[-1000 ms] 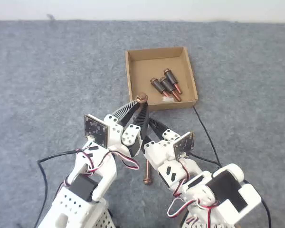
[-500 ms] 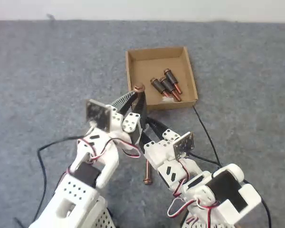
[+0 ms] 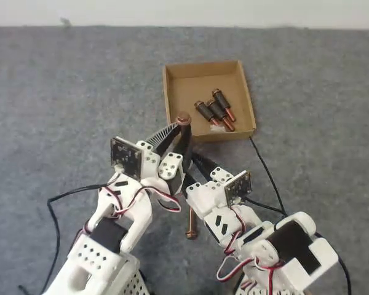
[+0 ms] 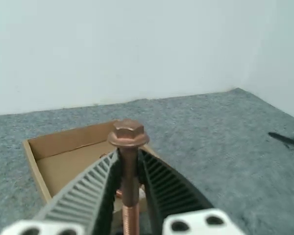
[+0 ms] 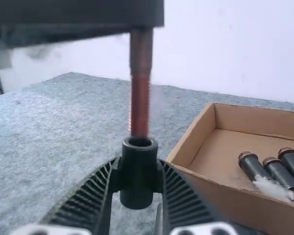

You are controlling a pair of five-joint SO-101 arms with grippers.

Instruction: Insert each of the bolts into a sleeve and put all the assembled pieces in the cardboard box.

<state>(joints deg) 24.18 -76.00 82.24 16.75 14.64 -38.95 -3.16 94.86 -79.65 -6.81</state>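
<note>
1. Your left gripper (image 4: 129, 156) is clamped on the bolt (image 4: 128, 134), head up, with the shank hanging plumb just near of the cardboard box (image 3: 170, 92).
2. Your right gripper (image 5: 137, 171) is clamped on the sleeve (image 5: 137, 152), bore upward, directly under the threaded tip. I cannot tell whether the tip has entered.
3. Lower the bolt straight and slowly. Judge centring from the right wrist view and correct any tilt before pushing, because the threads could catch the rim.
4. Three assembled pieces (image 3: 214, 112) lie in the box's near right part, so place this one to their left.
5. A spare bolt (image 3: 191, 222) lies on the carpet (image 3: 61, 92) between the arms, and a cable (image 3: 267, 175) runs near the box's right corner. Neither looks likely to block the path.
</note>
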